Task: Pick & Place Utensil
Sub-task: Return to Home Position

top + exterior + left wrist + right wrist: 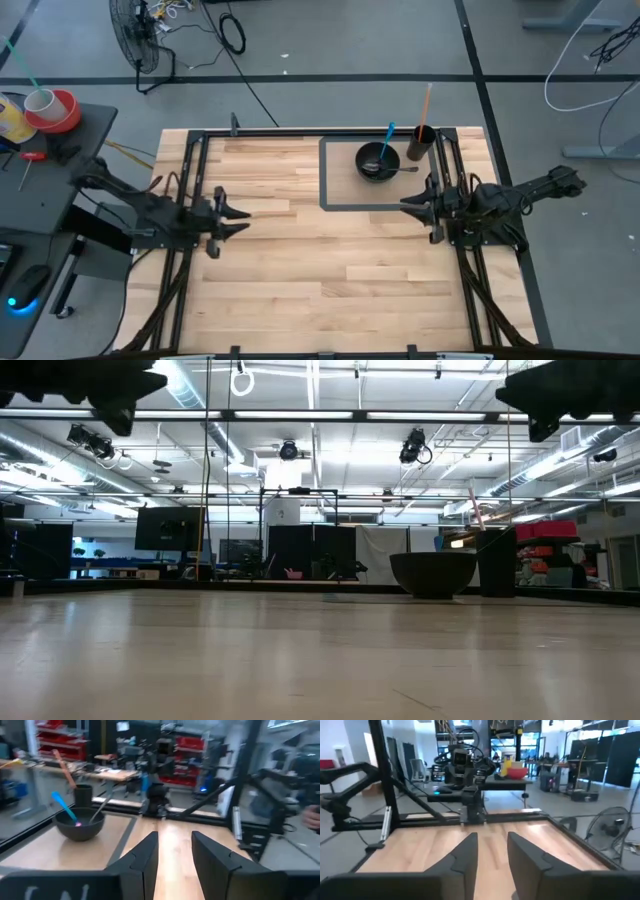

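A black bowl stands inside a taped rectangle near the table's far right. A blue-handled utensil and a metal spoon rest in it, leaning on its rim. A dark cup beside the bowl holds an orange stick. The bowl and cup also show in the left wrist view. My left gripper hovers open at the table's left, far from the bowl. My right gripper hovers open just near of the bowl.
The dark tape outline frames the bowl's area. Black frame rails run along the table's far edge and both sides. Bare wood spreads between the arms and toward the near edge. A fan and cables lie on the floor beyond.
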Motion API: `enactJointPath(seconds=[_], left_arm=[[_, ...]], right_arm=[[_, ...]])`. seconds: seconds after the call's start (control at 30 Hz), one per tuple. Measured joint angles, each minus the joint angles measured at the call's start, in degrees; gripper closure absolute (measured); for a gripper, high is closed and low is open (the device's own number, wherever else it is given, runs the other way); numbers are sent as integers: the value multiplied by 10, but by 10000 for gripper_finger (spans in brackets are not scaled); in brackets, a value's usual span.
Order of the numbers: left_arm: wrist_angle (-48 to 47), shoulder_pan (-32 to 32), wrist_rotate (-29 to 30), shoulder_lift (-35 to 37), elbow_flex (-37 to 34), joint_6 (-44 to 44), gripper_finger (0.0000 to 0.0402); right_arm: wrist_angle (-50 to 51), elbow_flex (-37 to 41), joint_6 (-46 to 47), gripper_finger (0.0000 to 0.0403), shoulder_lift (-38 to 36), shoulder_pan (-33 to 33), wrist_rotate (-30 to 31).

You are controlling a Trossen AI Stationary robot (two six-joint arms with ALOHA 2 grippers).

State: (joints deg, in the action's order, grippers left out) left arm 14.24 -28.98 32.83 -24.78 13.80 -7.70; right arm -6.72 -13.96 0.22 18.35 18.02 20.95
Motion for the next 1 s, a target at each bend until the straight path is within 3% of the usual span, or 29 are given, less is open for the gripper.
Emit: enactJointPath(seconds=[0.27, 0.37, 0.57, 0.83, 1.0], left_arm=[[9, 80, -110, 89, -48, 24, 285], [8, 126, -144, 100, -49, 24, 297], [-23, 186, -203, 123, -49, 36, 324], [-108, 254, -214, 174, -49, 26, 351], [-124, 259, -252, 173, -49, 21, 361]], right_arm=[[-46, 0, -18, 322, 10, -10, -102], [-44, 0, -26, 346, 6, -30, -96], [-30, 0, -22, 397, -12, -54, -168], [26, 11, 15, 396, -73, -63, -184], [-31, 79, 39, 398, -111, -64, -234]])
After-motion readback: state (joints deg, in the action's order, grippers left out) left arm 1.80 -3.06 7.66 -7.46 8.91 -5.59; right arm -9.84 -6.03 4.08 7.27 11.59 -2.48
